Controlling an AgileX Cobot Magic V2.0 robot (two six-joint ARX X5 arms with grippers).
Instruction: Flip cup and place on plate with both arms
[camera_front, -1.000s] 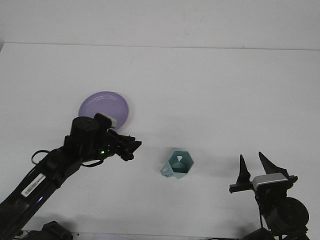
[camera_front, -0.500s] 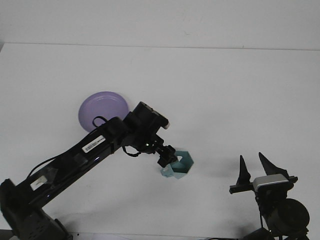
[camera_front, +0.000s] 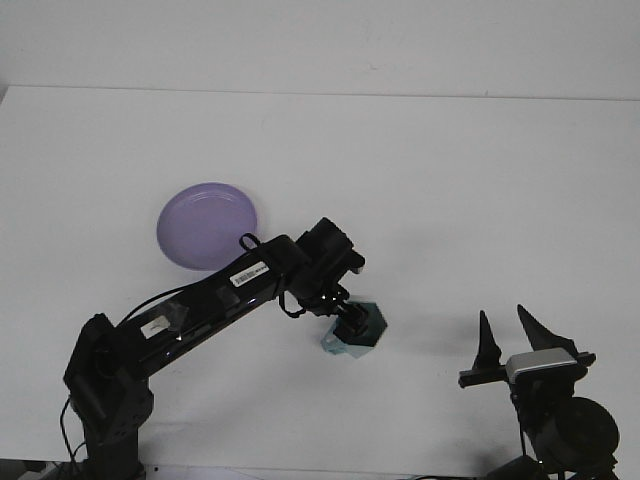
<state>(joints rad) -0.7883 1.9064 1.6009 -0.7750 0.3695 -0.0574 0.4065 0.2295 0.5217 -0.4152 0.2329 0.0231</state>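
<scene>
Cup (camera_front: 366, 330): teal, faceted, standing upright on the white table (camera_front: 450, 180), right of centre in the near half of the front view.
Cup axis: the long axis runs straight up from the tabletop; the hexagonal mouth faces up and toward the camera, and the base end sits on the table, near a pale patch on the teal body.
Cup relative to left gripper: the left gripper (camera_front: 352, 320) is right at the cup's upper-left rim, its black tip overlapping the mouth. Contact looks likely, but the dark fingers merge with the opening.
Left gripper state: I cannot tell whether its fingers are spread, closed, or clamped on the rim.
Left arm (camera_front: 200, 305): 1 long black reach from the lower-left base diagonally up and right to the cup, with white labels along the links.
Plate (camera_front: 205, 222): purple, round, flat on the table, up and to the left of the cup, well apart from it; the arm's forearm passes just below its near-right edge.
Right gripper (camera_front: 505, 340): at the lower right, well apart from the cup, pointing upward; its 2 dark pointed fingers stand apart with a clear gap of table between them, holding nothing.
Cup relative to right gripper: to its left, with bare table between them.
</scene>
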